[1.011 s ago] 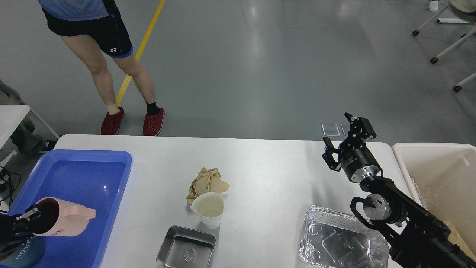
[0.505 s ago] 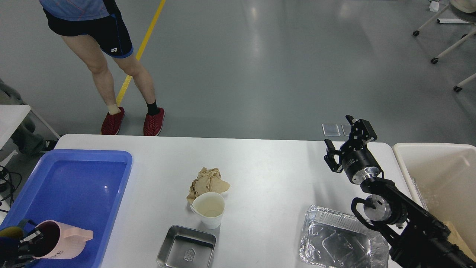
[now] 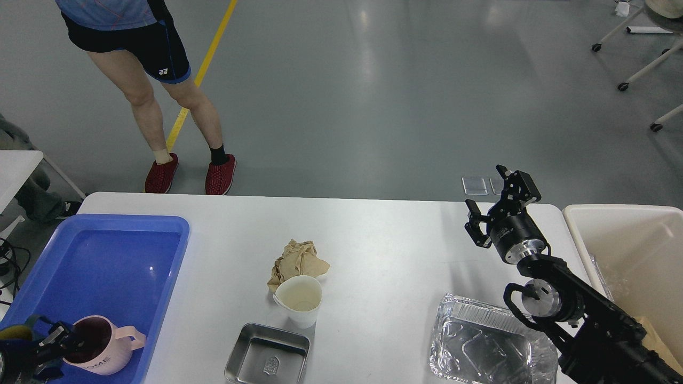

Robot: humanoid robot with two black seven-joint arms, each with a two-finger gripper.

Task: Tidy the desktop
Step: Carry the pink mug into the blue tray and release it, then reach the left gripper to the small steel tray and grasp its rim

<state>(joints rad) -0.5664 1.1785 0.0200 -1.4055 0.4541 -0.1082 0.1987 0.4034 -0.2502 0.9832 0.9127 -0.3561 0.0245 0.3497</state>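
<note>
The white desktop (image 3: 384,240) spans the view. On it lie a crumpled brown paper (image 3: 299,258), a white cup (image 3: 300,300), a small metal tray (image 3: 267,354) and a clear foil-rimmed container (image 3: 488,341). My left gripper (image 3: 57,342) is at the bottom left, opening to let go of the rim of a pink mug (image 3: 106,345). The mug stands nearly upright in the near corner of the blue tray (image 3: 133,220). My right gripper (image 3: 493,200) is open and empty above the desktop's far right.
A cream-beige bin (image 3: 613,213) stands off the desktop's right end. A person in red shoes (image 3: 160,80) stands just beyond the far left edge. Chair legs on castors (image 3: 635,69) are at the far right.
My left gripper has lowered the pink mug toward me and turned it from lying sideways to nearly upright in the blue tray. The right arm has barely moved.
</note>
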